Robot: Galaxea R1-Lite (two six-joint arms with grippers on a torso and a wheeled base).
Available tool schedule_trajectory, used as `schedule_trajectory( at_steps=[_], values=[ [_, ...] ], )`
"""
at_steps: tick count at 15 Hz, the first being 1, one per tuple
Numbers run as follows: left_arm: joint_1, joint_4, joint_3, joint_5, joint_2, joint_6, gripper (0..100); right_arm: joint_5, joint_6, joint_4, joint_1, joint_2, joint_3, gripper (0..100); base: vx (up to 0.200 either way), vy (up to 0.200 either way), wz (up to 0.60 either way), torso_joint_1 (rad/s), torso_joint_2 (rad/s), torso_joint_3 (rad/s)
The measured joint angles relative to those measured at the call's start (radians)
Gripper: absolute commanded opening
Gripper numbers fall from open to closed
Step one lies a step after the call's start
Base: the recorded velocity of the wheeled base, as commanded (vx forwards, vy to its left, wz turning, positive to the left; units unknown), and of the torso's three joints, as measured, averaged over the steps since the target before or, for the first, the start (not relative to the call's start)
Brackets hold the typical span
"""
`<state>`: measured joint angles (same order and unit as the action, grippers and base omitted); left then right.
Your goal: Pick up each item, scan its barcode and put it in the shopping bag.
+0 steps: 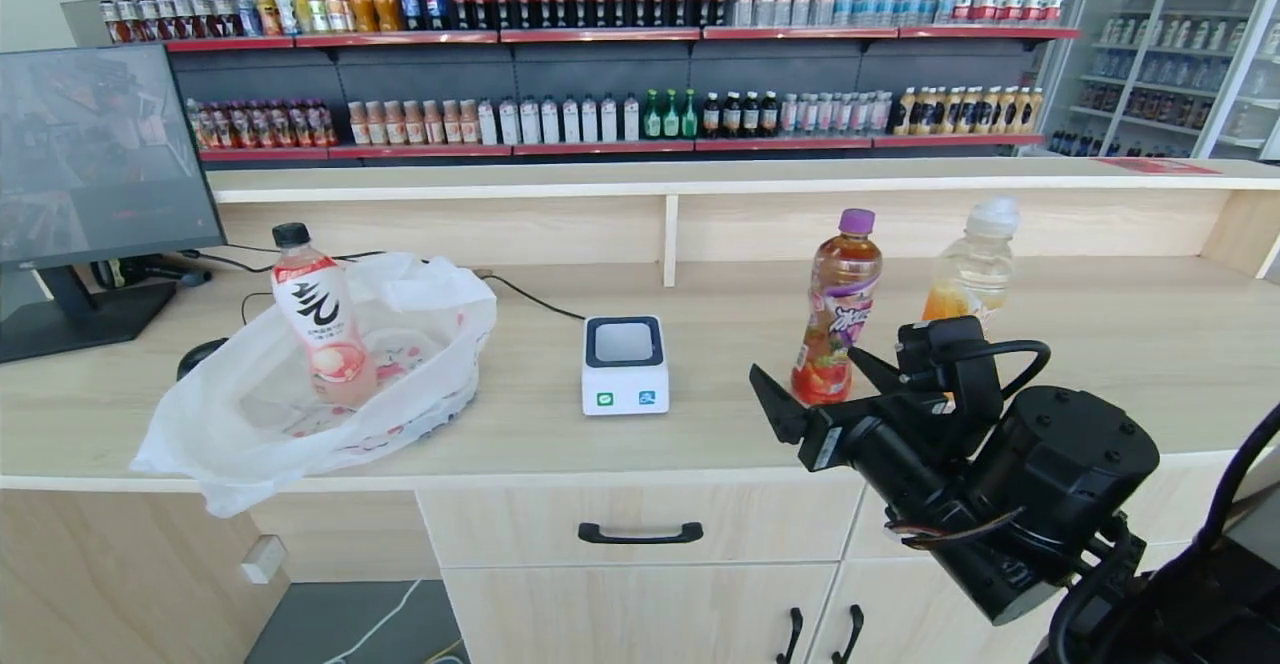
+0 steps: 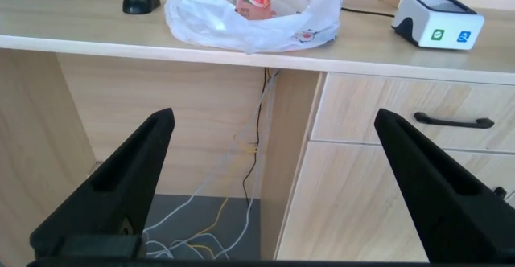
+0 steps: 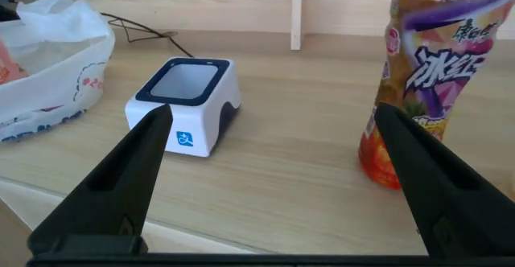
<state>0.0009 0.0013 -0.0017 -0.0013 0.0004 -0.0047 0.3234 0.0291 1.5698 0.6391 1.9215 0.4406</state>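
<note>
The purple-capped bottle (image 1: pixel 838 309) stands upright on the pale wood-grain counter (image 1: pixel 1100 344), long axis vertical and cap up, with a glossy label around amber drink. The right end effector (image 3: pixel 272 126) is near it, spread wide and holding nothing. A pink-labelled bottle (image 1: pixel 320 324) stands upright inside the crinkled, translucent shopping bag (image 1: pixel 230 414). Between the bag and the purple-capped bottle sits the boxy white scanner (image 1: pixel 625 364), window up. A clear white-capped bottle (image 1: pixel 975 269) behind looks upright, though its base is hidden. The left end effector (image 2: pixel 275 122) hangs wide apart below the counter's edge.
</note>
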Motion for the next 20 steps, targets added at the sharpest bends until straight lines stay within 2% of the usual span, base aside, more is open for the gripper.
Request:
schedule_trajectory(
  at_steps=[12,20],
  values=[
    [-0.001,0.0,0.0,0.0,0.0,0.002,100,0.0,-0.025,0.0,-0.037,0.001,0.017,100,0.0,0.0,0.0,0.0,0.0,0.0],
    [-0.001,0.0,0.0,0.0,0.0,0.0,100,-0.001,-0.075,0.0,-0.07,0.094,0.11,100,0.0,0.0,0.0,0.0,0.0,0.0]
  ],
)
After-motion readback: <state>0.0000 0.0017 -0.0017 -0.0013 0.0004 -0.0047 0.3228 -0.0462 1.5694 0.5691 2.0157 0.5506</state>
